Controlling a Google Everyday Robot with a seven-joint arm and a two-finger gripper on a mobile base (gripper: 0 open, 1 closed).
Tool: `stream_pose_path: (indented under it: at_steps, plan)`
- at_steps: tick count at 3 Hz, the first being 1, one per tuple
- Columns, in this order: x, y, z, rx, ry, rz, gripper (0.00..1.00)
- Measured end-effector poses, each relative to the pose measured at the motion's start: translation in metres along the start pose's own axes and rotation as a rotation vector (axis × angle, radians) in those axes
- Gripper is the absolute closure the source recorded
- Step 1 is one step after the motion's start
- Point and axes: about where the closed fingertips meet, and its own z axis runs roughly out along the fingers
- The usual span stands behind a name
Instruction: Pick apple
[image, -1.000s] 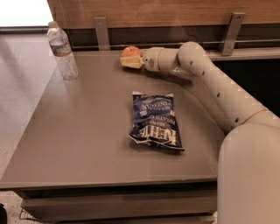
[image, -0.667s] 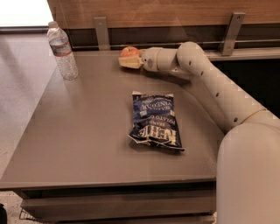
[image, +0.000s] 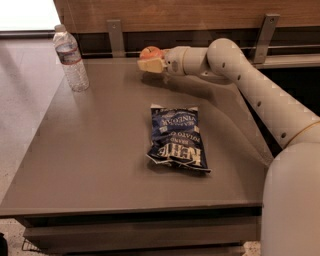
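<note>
At the far left the bottle stands upright near the back corner of the worktop, where it stood a second ago, so nothing on that side has been disturbed. The change is further along the back edge: the apple and the gripper now sit a little higher in the view than they did a second ago, and they have risen together. The gripper is closed on the apple. One pale finger crosses in front of the lower half of the fruit, so only the red-orange top shows above it, and the far finger is hidden behind. A soft shadow lies on the worktop just under the pair, which suggests the apple is clear of the surface or barely off it, though the actual gap cannot be made out from this angle. For the task this reads as the grasp made and the lift only just begun. What remains is to raise the fruit well clear without letting it roll out of the grip. The bag lies flat mid-worktop, well apart from the apple and unmoved, so it is out of the way. To the right, the arm reaches in from the base, stretched low and nearly level toward the back edge.
</note>
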Motion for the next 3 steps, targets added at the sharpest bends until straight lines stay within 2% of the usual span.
stream_pose_path:
  at_steps: [2,3]
  plan:
    - [-0.048,0.011,-0.039,0.069,-0.007,-0.092,1.00]
    - [-0.053,0.013,-0.040,0.070,-0.009,-0.098,1.00]
